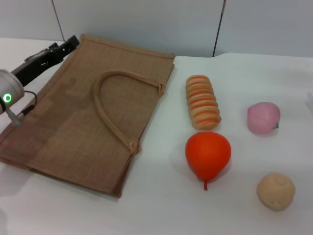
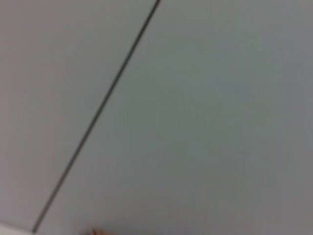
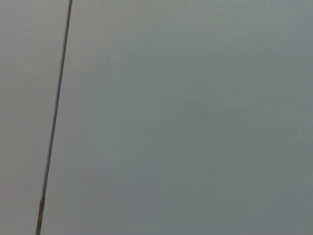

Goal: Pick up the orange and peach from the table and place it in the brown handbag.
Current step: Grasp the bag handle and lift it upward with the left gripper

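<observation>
Left fingers (image 1: 72,41) far from orange (image 1: 208,153)

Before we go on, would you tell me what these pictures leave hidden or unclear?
- Left gripper, head view: at the brown handbag's far corner; jaws too small to read.
- Right gripper: in no view.
- Both wrist views: only blank wall.
- Handbag lies flat, so its opening and inside are hidden.
</observation>
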Tool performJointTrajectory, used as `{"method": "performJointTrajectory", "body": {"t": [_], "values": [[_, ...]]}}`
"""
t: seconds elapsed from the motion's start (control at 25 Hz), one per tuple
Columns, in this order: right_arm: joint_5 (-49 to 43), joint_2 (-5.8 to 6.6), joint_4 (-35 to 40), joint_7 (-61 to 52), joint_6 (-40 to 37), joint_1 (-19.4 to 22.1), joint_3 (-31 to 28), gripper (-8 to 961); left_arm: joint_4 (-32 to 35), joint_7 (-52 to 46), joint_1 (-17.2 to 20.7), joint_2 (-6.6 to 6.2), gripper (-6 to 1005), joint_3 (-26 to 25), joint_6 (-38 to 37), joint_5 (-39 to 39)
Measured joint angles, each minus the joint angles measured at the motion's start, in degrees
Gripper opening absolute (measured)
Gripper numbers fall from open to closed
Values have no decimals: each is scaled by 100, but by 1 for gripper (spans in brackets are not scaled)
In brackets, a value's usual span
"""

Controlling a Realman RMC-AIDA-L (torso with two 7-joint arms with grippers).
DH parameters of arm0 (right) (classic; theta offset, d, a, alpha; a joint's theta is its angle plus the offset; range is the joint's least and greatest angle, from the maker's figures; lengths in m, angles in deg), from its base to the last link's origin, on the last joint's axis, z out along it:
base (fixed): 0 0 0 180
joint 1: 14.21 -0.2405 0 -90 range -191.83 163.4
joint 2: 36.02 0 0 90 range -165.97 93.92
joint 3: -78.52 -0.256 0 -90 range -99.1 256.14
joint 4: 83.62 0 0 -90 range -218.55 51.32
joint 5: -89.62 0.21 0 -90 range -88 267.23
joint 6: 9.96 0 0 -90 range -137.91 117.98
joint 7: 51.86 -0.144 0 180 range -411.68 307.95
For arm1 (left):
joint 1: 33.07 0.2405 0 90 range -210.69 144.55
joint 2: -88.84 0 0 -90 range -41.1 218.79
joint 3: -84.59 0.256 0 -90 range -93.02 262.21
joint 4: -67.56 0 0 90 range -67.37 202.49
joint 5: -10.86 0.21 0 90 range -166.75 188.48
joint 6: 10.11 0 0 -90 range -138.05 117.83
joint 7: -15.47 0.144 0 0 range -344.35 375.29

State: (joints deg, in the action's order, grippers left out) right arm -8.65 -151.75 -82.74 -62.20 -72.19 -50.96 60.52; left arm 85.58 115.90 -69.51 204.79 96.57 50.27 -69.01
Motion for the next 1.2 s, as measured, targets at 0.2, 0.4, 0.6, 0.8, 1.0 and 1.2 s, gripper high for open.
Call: {"method": "performJointTrajectory", "body": {"t": [0.2, 0.4, 0.6, 0.8, 1.0, 1.2], "values": [[0, 6, 0, -2, 0, 4, 7, 880, 990, -2044, -149, -16, 758, 304, 18, 1535], [1, 7, 0, -7, 0, 7, -3, 880, 1694, -3727, -472, -56, 757, 388, 60, 3279], [1, 7, 7, -7, -1, 6, 0, 879, 1845, -4428, -828, -209, 756, 394, 280, 4588], [0, 7, 9, -5, -1, -3, 1, 879, 1864, -4333, -973, -207, 755, 655, 311, 4761], [0, 7, 9, -5, -1, -26, -14, 880, 1700, -4271, -1088, -165, 754, 1017, 232, 4799], [1, 7, 9, -6, -1, -36, -21, 880, 1432, -4338, -1136, -154, 752, 1431, -117, 4806]]}}
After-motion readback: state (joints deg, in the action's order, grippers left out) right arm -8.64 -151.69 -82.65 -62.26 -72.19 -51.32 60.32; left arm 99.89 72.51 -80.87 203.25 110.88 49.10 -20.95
